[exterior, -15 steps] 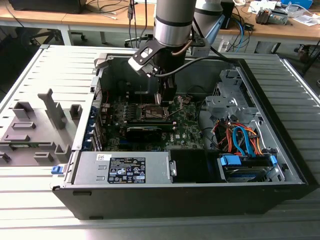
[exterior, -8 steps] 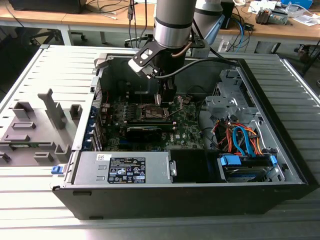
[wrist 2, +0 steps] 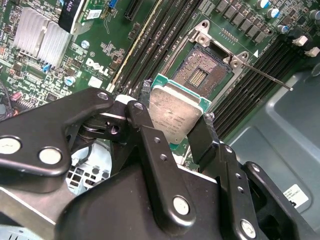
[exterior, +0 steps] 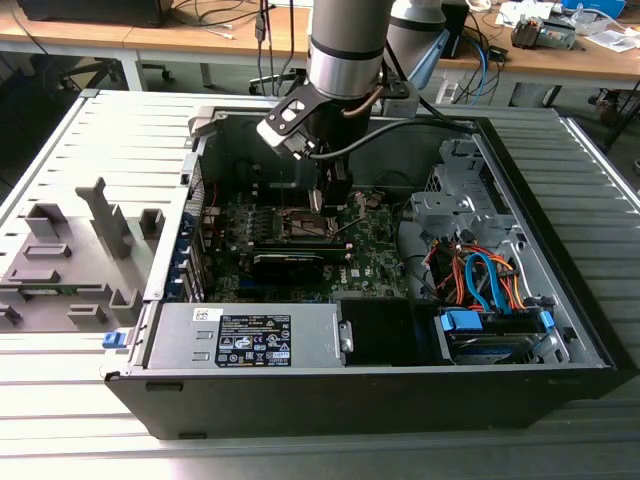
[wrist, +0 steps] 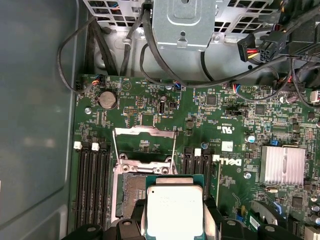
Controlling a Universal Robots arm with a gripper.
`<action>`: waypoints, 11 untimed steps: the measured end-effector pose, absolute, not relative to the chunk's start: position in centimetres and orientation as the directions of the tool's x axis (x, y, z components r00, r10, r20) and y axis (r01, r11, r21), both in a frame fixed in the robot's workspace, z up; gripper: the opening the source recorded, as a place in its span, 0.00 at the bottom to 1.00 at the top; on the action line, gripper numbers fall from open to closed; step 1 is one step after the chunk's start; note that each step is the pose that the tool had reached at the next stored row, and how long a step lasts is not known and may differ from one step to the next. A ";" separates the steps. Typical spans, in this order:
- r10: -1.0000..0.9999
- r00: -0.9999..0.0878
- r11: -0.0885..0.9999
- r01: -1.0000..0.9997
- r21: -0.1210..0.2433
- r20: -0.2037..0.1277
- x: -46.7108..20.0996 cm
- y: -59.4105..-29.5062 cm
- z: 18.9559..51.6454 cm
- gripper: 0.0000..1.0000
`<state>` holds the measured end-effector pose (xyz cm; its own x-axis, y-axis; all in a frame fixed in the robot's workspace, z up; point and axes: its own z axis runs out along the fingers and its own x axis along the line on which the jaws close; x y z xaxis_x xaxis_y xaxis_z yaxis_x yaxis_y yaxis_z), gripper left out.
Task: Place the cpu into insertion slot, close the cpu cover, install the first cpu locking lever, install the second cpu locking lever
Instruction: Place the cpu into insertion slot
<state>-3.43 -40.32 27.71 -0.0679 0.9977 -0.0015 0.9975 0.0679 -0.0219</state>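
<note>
I find the gripper (wrist 2: 176,119), jaws clamped on the cpu (wrist 2: 174,111), holding it over the open slot (wrist 2: 199,75) near the board's (wrist: 150,107) edge, not seated. Cover (wrist: 145,132) stands raised, levers (wrist 2: 265,75) unlatched.

The silver-grey cylindrical arm (exterior: 345,40) ends in a black collar. Behind it, at about two o'clock in the exterior view, sits a rounded grey joint housing (exterior: 415,20) with a pale blue patch. A black bracket (exterior: 287,120) juts from the wrist at eight o'clock, dotted with pale round spots, and a black cable (exterior: 400,130) sweeps off toward three o'clock. The black gripper (wrist 2: 176,117) is built of matte, round-ended link bars (wrist 2: 155,165) — pinned with shiny silver discs (wrist 2: 181,205) and pierced by small recessed holes — narrowing to slim black fingers (wrist 2: 144,112).
</note>
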 end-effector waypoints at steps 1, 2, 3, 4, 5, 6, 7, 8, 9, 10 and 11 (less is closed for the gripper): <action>0.998 -0.068 0.068 0.997 -0.022 -0.002 -3.4 -40.3 27.7 0.54; 0.998 -0.068 0.068 0.997 -0.022 -0.002 -3.4 -40.3 27.7 0.54; 0.998 -0.068 0.068 0.997 -0.022 -0.002 -3.4 -40.3 27.7 0.54; 0.998 -0.068 0.068 0.997 -0.022 -0.002 -3.4 -40.3 27.6 0.54; 0.998 -0.068 0.068 0.997 -0.022 -0.001 -3.4 -40.3 27.6 0.54; 0.998 -0.068 0.068 0.997 -0.022 -0.002 -3.4 -40.3 27.6 0.54; 0.998 -0.068 0.068 0.997 -0.022 -0.001 -3.4 -40.3 27.6 0.54; 0.998 -0.068 0.068 0.997 -0.022 -0.002 -3.4 -40.3 27.6 0.54; 0.998 -0.068 0.068 0.997 -0.022 -0.001 -3.4 -40.3 27.5 0.54; 0.998 -0.068 0.068 0.997 -0.022 -0.001 -3.4 -40.3 27.5 0.54; 0.998 -0.068 0.068 0.997 -0.022 -0.001 -3.4 -40.3 27.5 0.54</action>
